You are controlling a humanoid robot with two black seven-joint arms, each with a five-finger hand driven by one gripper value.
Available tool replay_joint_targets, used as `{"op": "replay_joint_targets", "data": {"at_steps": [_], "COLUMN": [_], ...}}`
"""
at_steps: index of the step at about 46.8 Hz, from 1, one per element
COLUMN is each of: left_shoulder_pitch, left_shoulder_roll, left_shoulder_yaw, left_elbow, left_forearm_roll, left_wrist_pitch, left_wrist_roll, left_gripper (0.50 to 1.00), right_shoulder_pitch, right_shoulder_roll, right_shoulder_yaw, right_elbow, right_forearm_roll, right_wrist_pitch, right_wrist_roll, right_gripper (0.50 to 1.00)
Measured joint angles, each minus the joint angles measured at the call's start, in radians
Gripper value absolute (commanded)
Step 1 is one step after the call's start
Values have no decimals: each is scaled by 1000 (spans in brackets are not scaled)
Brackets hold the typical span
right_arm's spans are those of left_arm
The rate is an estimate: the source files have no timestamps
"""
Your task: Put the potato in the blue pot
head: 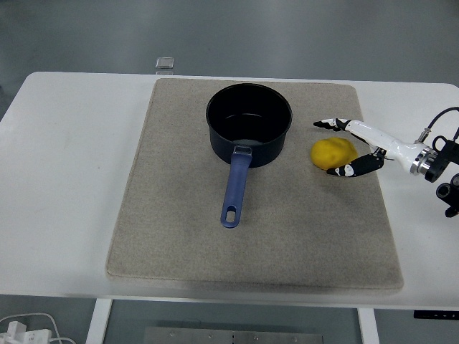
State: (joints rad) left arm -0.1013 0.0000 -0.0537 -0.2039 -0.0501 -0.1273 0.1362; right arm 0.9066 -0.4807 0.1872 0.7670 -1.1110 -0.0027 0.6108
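Your right hand point(358, 147) reaches in from the right edge with its fingers point(331, 124) spread wide. The upper white fingers stretch out past the top of the potato point(333, 153), and the dark thumb point(351, 169) lies just below it. The hand brackets the potato loosely and grips nothing; whether any fingertip touches the skin you cannot tell from this height.

Below everything is the white table point(64, 179), with its near edge running along the bottom of the view. A large beige mat point(179, 236) covers most of its middle. On the far half of the mat stands the blue pot point(249, 123), upright and empty, its blue handle point(234, 188) pointing toward you. The yellow potato lies on the mat to the right of the pot, near its wall but apart from it.

Past the table's far edge you see grey floor, with a small pale square object point(166, 63) lying on it. White cables and a plug point(21, 331) show at the bottom left corner.

The right arm is cut off by the frame at the wrist, where a black cable point(439, 119) loops. The palm side of the hand is turned toward the potato.
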Motion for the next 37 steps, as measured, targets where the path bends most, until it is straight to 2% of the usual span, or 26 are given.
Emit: {"op": "replay_joint_targets", "data": {"at_steps": [6,9,11,12,13,37], "left_shoulder_pitch": [0,0,0,0,0,0], "left_shoulder_roll": [0,0,0,0,0,0], "left_shoulder_yaw": [0,0,0,0,0,0], "left_elbow": [0,0,0,0,0,1], "left_forearm_roll": [0,0,0,0,0,-1], "left_wrist_pitch": [0,0,0,0,0,0], "left_wrist_roll": [0,0,0,0,0,0], "left_gripper": [999,999,999,999,999,999], "right_shoulder_pitch": [-2,-2,-2,-1,-1,0], "right_shoulder_roll": [3,1,0,-1,-1,9], "right_shoulder_yaw": [-1,-1,-1,-1,0,1], "right_elbow": [-1,-2,-2,-2,-2,-26], "right_forearm_roll": [4,9,9,10,11,14], "right_wrist_pitch": [0,0,1,1,1,-2], "right_wrist_roll": [0,0,0,0,0,0], "right_gripper": [785,717,626,552,500,500]}}
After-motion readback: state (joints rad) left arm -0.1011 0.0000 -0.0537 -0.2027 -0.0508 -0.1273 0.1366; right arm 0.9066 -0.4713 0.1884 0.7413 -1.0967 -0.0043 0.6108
